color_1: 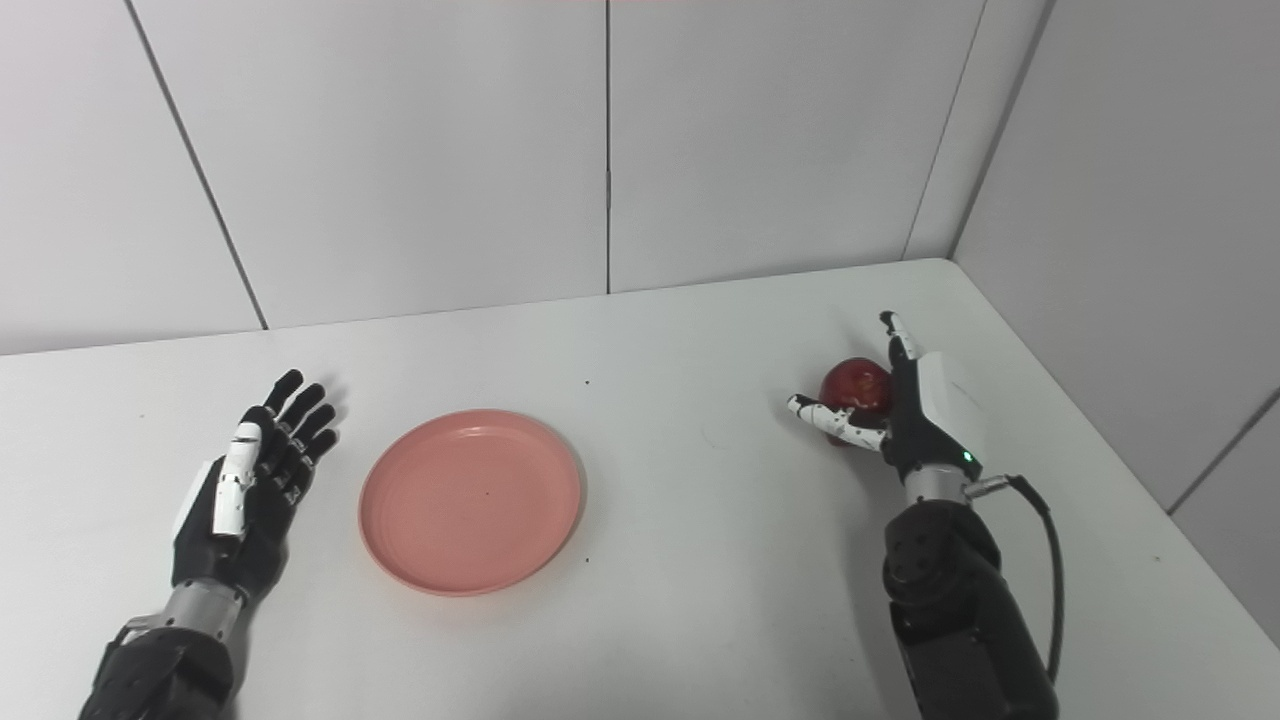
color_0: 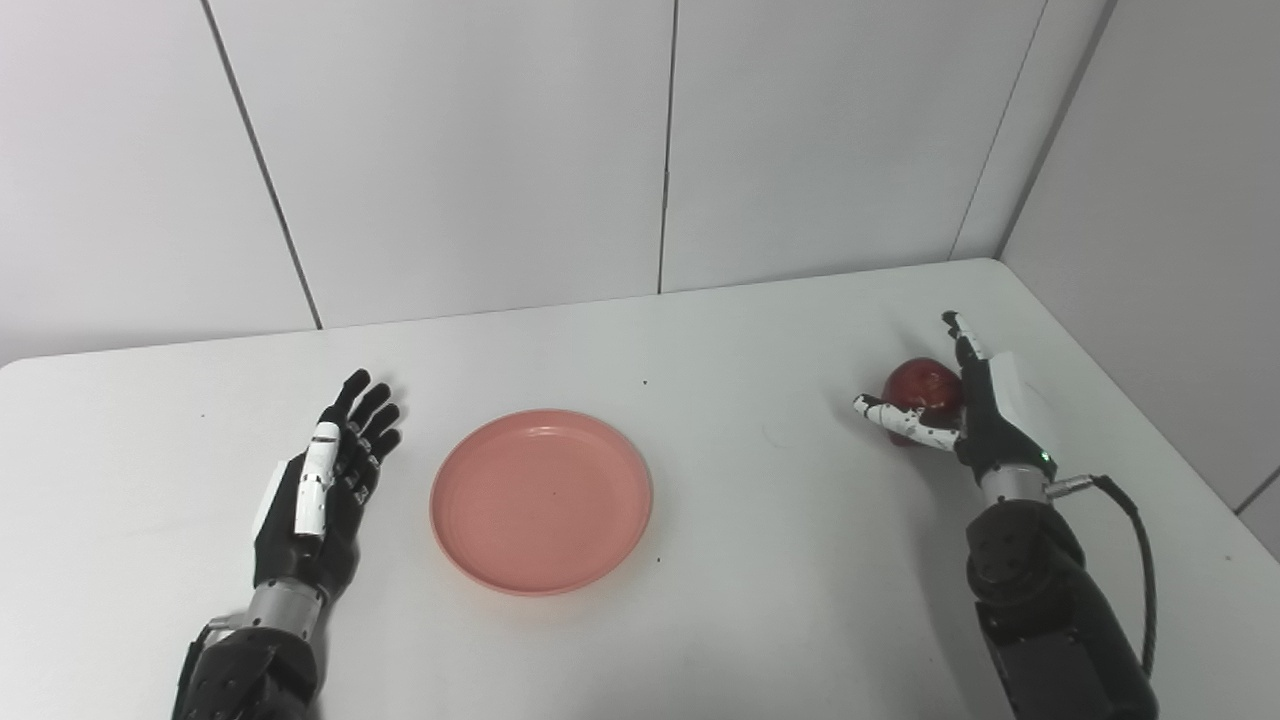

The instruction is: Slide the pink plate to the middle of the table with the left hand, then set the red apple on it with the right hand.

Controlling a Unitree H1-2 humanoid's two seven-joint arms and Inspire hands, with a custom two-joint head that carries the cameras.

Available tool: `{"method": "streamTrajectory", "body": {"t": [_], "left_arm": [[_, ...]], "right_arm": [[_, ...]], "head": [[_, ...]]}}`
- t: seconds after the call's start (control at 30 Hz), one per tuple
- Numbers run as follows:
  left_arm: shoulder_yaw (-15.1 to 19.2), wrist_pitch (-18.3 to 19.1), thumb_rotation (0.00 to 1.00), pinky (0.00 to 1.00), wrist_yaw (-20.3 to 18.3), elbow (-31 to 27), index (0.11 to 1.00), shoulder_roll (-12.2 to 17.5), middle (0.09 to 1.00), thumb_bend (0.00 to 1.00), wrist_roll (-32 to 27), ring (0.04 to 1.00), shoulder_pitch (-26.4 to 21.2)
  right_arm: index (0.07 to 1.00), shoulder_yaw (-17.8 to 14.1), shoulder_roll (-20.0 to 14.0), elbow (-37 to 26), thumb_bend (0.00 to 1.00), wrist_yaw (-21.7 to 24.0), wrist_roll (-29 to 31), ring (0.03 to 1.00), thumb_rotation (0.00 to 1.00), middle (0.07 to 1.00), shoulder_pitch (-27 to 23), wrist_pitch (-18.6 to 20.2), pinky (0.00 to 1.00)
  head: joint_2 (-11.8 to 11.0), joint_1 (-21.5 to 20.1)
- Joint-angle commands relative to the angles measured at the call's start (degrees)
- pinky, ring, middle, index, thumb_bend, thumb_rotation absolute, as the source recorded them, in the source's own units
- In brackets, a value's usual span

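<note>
A smooth white table (color_0: 760, 560) bears a round, shallow, matte pink plastic plate (color_0: 541, 500), empty, near its middle. The black left hand (color_0: 325, 490) lies spread beside it, apart. The right hand (color_0: 960, 410) cups the glossy red apple (color_0: 918, 384), fingers wide, at the right.

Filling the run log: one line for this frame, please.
stage: apple grasp starting | pink plate: near table middle, empty | left hand: open, beside plate, apart | right hand: open, around red apple, apple on table
</note>
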Motion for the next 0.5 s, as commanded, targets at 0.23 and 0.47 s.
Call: {"method": "streamTrajectory", "body": {"t": [0.23, 0.47], "left_arm": [[0.11, 1.54, 1.0, 0.96, -0.15, 1.01, 0.931, 0.66, 0.949, 0.33, -0.39, 0.947, 2.16], [0.24, 1.8, 1.0, 0.95, 0.02, 0.69, 0.926, 0.6, 0.943, 0.33, -0.49, 0.942, 2.17]], "right_arm": [[0.819, -0.69, -1.25, -1.14, 1.0, -2.21, 1.8, 0.715, 0.33, 0.762, -2.7, -1.01, 0.62], [0.715, -0.05, -1.66, 0.52, 0.95, -2.77, 2.88, 0.665, 0.21, 0.697, -3.13, -2.73, 0.59]], "head": [[0.06, 0.03], [0.27, -0.1]]}}
